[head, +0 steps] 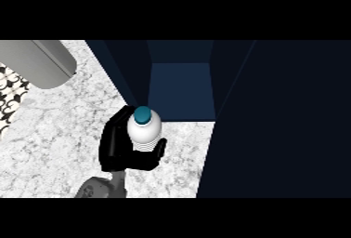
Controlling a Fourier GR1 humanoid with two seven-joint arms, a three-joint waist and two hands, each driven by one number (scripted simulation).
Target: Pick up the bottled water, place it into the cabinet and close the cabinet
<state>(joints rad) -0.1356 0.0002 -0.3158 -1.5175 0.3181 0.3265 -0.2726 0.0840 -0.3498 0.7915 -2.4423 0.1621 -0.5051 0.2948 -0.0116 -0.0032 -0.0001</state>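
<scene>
- Pickup done: the left robot hand (118,148) curls around the bottled water (144,129), upright over the table (61,139).
- Cabinet (179,90) open at one o'clock; placing and closing remain.

Left hand (118,148) holds bottle (144,128) upright by cabinet (179,90).

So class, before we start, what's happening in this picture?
One of the robot's hands is curled round a bottled water with a teal cap, holding it upright over the marble counter. The bottle sits right at the mouth of the open dark blue cabinet, not yet inside. The cabinet door stands open on the right.
</scene>
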